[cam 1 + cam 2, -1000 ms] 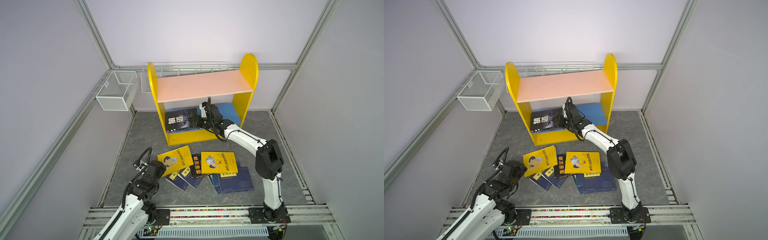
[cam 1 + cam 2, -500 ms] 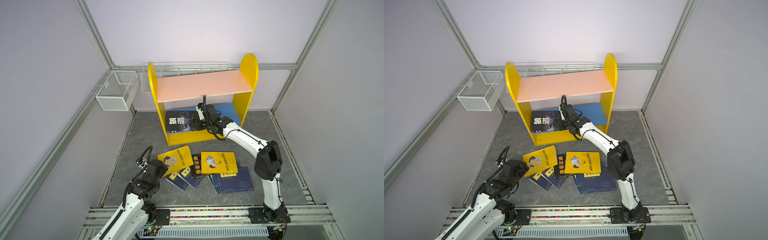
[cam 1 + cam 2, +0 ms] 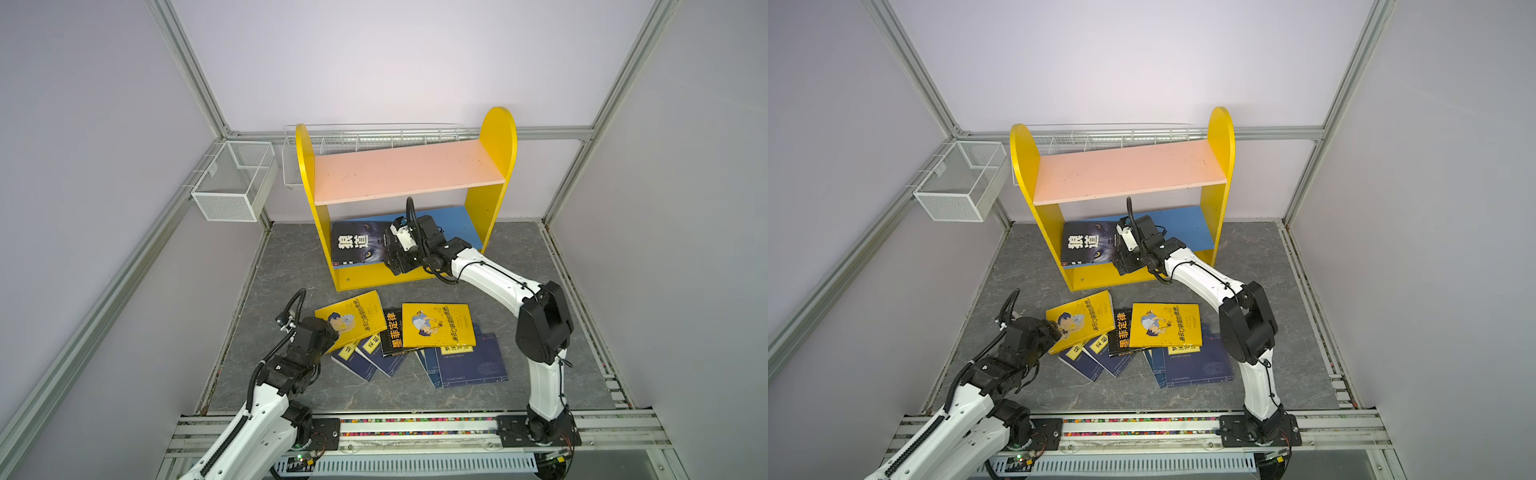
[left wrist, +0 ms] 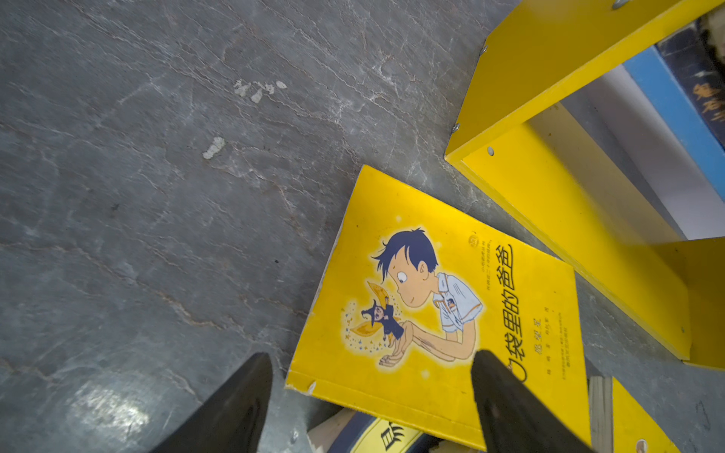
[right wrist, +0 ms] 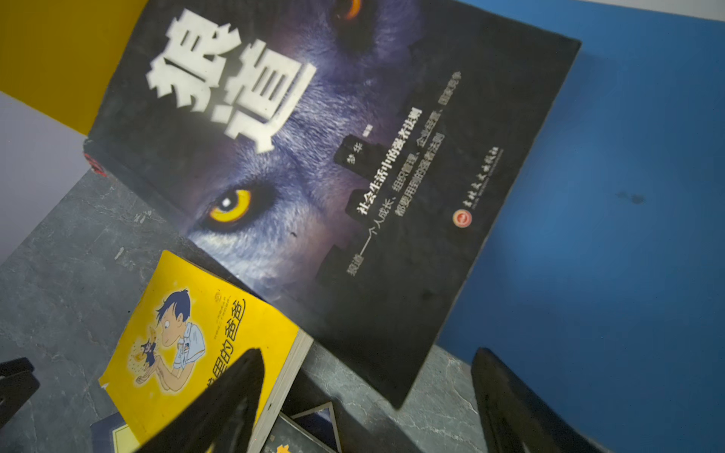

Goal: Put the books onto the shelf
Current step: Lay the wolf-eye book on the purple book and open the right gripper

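One wolf book [image 3: 359, 247] shelved — perhaps seven books [image 3: 436, 330] floored.

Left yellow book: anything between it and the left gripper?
Nothing visible. The left gripper is open right by the left yellow book, its jaws framing the near corner. Nothing lies on the cover.

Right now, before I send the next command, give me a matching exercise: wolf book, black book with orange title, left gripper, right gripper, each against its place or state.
1 wolf book
2 black book
3 left gripper
4 right gripper

A open, over the yellow cartoon book
B flat on the blue lower board of the shelf
C off the shelf, beside the second yellow cartoon book
D open, at the shelf front, beside the wolf book

Pairs: 1-B, 2-C, 3-A, 4-D.
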You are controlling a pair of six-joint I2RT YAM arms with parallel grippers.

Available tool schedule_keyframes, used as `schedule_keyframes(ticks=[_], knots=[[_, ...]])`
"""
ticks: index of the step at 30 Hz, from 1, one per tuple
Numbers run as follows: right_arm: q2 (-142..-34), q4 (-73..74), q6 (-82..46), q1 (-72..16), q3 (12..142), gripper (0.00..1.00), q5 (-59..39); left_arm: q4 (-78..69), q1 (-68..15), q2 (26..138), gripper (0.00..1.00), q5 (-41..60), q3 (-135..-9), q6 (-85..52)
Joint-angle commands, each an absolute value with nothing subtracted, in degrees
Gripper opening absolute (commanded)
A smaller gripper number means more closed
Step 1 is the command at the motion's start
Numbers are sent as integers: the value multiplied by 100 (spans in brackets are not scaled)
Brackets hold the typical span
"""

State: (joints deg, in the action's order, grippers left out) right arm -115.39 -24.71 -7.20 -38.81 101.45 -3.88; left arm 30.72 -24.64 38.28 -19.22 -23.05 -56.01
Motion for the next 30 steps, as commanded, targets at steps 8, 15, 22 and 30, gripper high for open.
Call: schedule_keyframes(ticks=[8, 15, 22, 30], knots=[[-11771, -2689, -249, -3866, 10409, 81, -625, 3125, -2426, 3769, 81, -1985, -2479, -5606], [-11905, -2768, -123, -3892, 10468, 80, -536, 3151, -2426, 3770, 80, -2007, -2470, -5636], [-12003, -2752, -68, -3886, 10524, 77, -322, 3147, -2426, 3788, 80, -2004, -2474, -5641], [-12216, -2736, -46, -3891, 10837, 75, -558, 3105, -2428, 3857, 79, -1988, -2472, -5628]])
